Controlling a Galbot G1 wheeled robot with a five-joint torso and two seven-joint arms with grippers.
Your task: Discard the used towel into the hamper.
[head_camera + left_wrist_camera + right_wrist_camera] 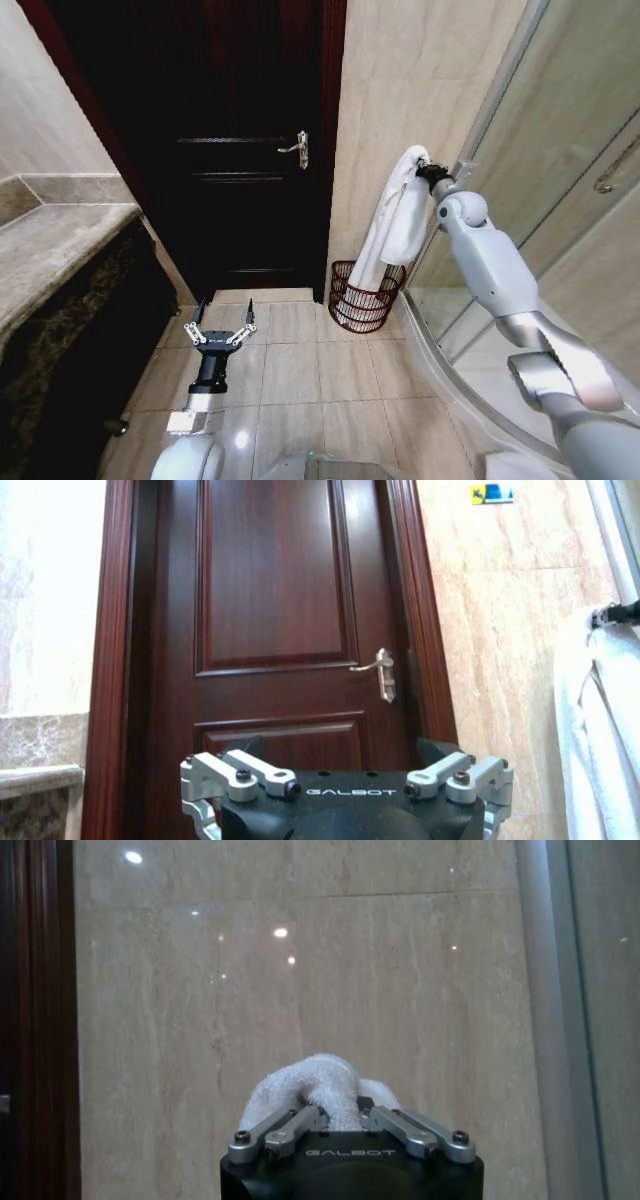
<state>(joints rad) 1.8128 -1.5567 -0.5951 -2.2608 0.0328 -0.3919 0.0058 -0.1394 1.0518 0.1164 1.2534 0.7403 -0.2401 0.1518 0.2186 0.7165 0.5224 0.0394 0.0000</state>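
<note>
Towel [395, 215] hangs pinched in the right gripper [428, 170], directly above the hamper [362, 295].
Left gripper [222, 318], fingers spread and empty, waits well above the floor.

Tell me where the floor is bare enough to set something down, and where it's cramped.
Bare tiles stretch from the dark door back past the open left gripper, bordered by the marble counter. It is crowded in the corner: hamper, white towel hanging into it from the right gripper, and the shower's curved glass.

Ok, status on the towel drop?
Right pincer shut on towel, held high by the wall. Towel's tail hangs into hamper. Left pincer open, well above floor. Nothing in the way.
</note>
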